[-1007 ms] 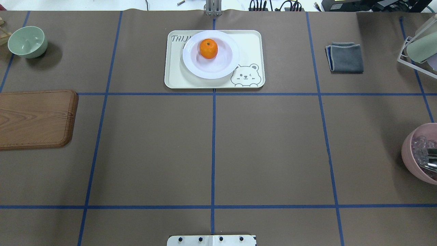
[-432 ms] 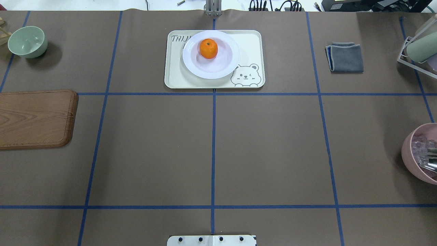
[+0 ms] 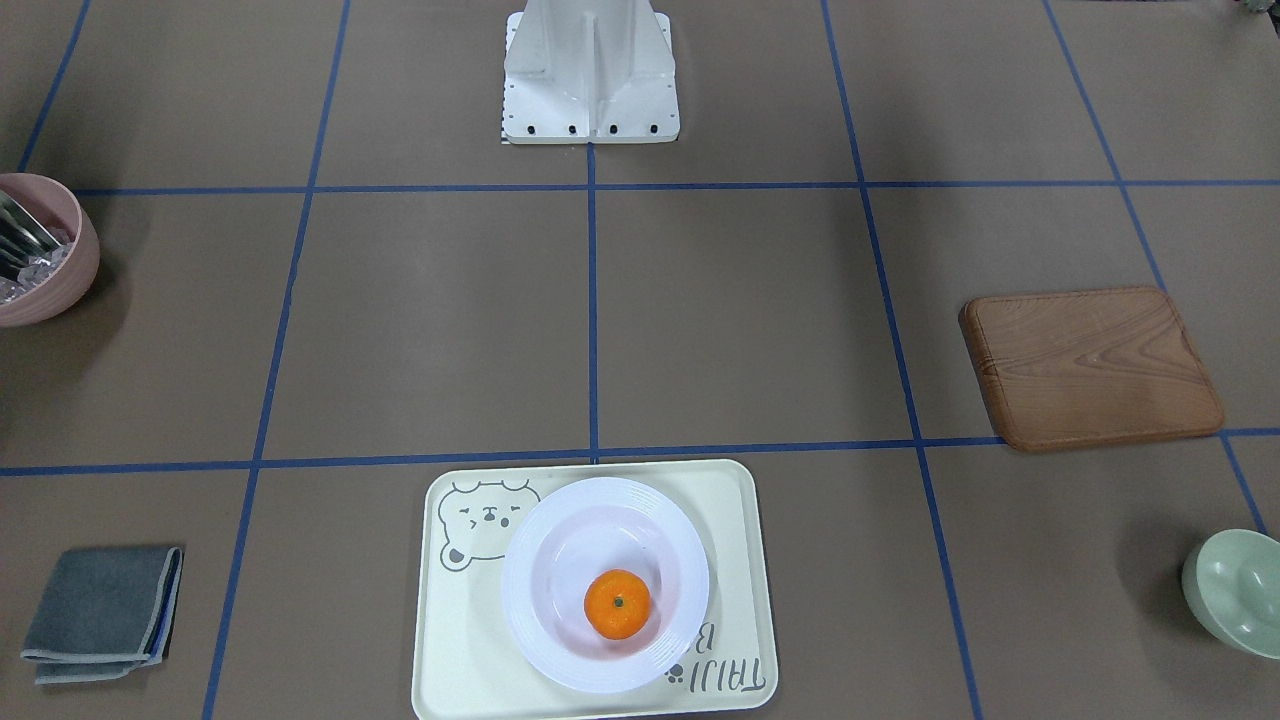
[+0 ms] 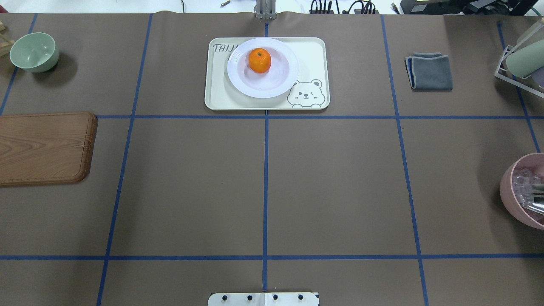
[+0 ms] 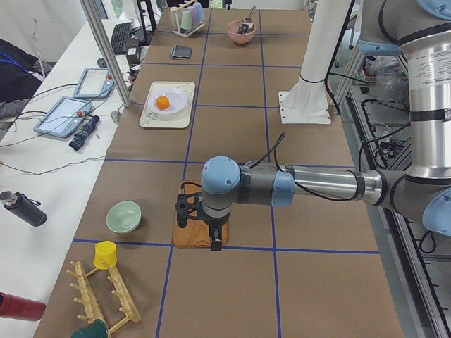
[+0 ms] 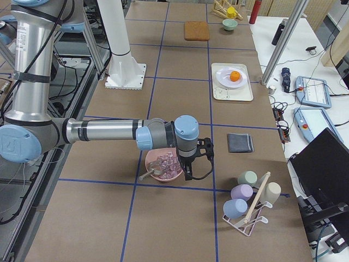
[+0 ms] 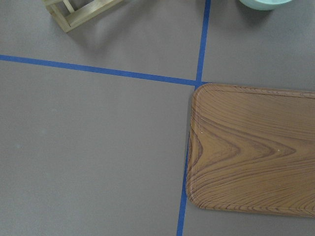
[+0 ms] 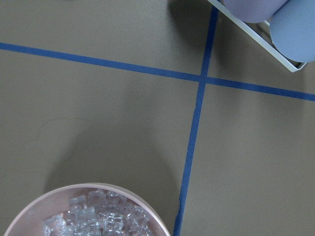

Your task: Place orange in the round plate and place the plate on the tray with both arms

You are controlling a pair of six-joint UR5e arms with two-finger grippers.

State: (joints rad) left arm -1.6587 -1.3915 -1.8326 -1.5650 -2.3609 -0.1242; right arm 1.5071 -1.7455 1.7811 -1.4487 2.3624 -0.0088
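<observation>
The orange (image 4: pixel 259 60) (image 3: pixel 617 604) lies in the white round plate (image 4: pixel 263 91) (image 3: pixel 540 530), a little toward the plate's far side. The plate rests on the cream bear tray (image 4: pixel 312 55) (image 3: pixel 450 640) at the table's far middle, covering part of the lettering. Neither gripper shows in the overhead or front-facing views. In the exterior left view my left gripper (image 5: pixel 204 232) hangs over the wooden board; in the exterior right view my right gripper (image 6: pixel 197 164) hangs by the pink bowl. Both are wide open.
A wooden board (image 4: pixel 42 146) (image 7: pixel 251 147) and a pale green bowl (image 4: pixel 34 52) lie at the left. A folded grey cloth (image 4: pixel 430 71), a cup rack (image 4: pixel 522 59) and a pink bowl (image 4: pixel 508 191) (image 8: pixel 98 188) of clear cubes are at the right.
The orange, plate and tray have stayed put. Only the shading and the look of the contents at the pink bowl on the right edge shift slightly.
</observation>
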